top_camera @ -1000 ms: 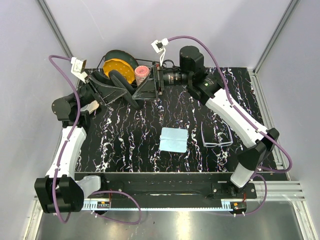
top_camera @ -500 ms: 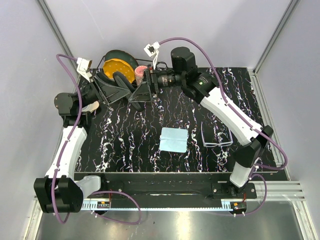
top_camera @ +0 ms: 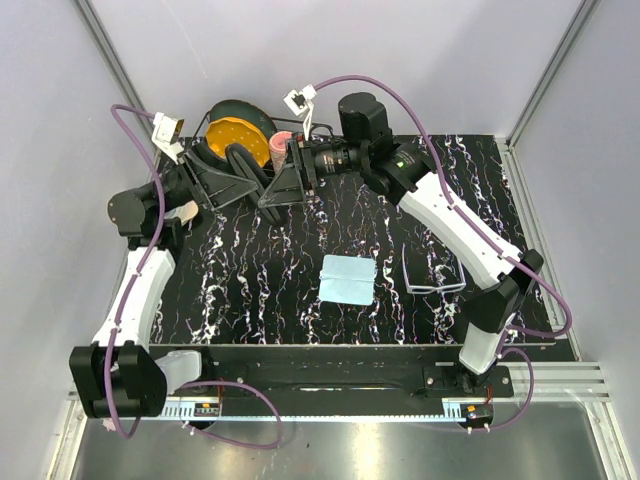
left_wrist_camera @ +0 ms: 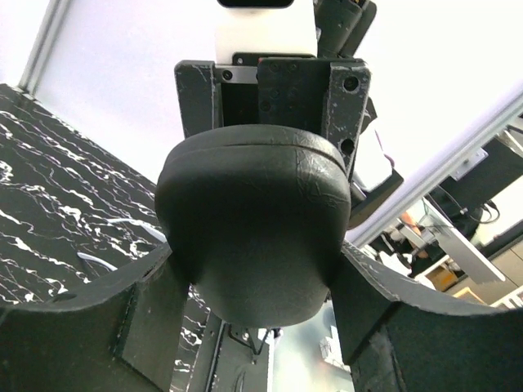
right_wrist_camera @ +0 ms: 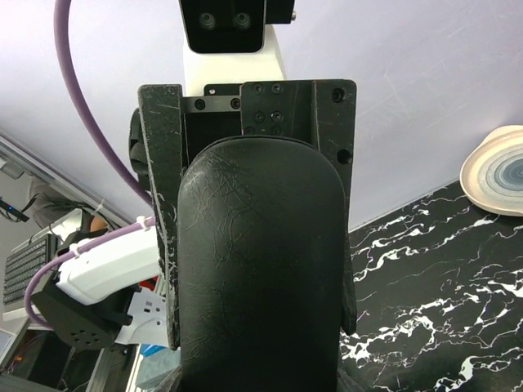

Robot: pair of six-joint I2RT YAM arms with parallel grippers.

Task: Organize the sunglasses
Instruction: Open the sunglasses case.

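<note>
Status: early. The sunglasses (top_camera: 433, 272) lie on the worktop (top_camera: 250, 270) just right of the blue cloth (top_camera: 348, 278), apart from it and not held. Casing them is not started.

Both arms are at the black case (left_wrist_camera: 253, 220), held up far back and left of the cloth. The left pincer (left_wrist_camera: 253, 278) is clamped on one end at medium width. The right pincer (left_wrist_camera: 270, 114) brackets the other end; firm contact cannot be told.

Change from earlier frames: the left arm and the case have stayed nearly in place, the right arm has shifted slightly left, and the right pincer has been narrowing. Cloth and sunglasses unmoved.
</note>
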